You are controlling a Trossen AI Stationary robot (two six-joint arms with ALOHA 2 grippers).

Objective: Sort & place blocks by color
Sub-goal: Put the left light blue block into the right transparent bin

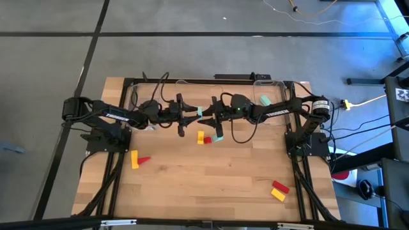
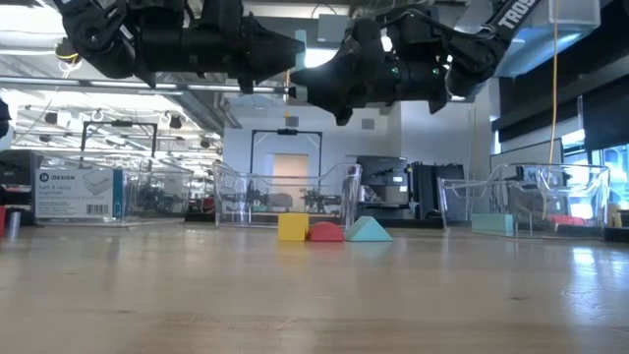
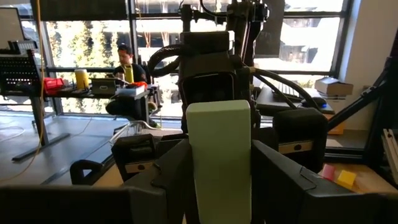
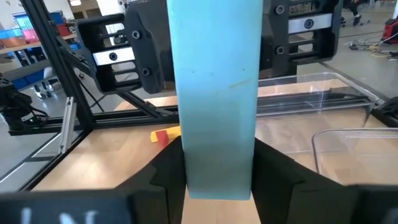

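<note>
Reading "IDESIGN", a box label [image 2: 77,189] stands behind the table [image 2: 314,295].

A robotics lab: a wooden surface [image 1: 211,172] framed by black rails, clear bins [image 2: 285,192], grey floor with cables, and a person [image 3: 124,62] at a cluttered desk by big windows.

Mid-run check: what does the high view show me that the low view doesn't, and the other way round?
Only the high view: the yellow-and-red pair at the table's left, and the red-and-yellow pair near the right front.

Only the low view: the room behind the table, and the clear bins side-on.

Both: a teal block in the bin at the back right, the centre cluster of yellow, red and teal blocks, and both arms above it, with the teal block between the left gripper and right gripper.
</note>
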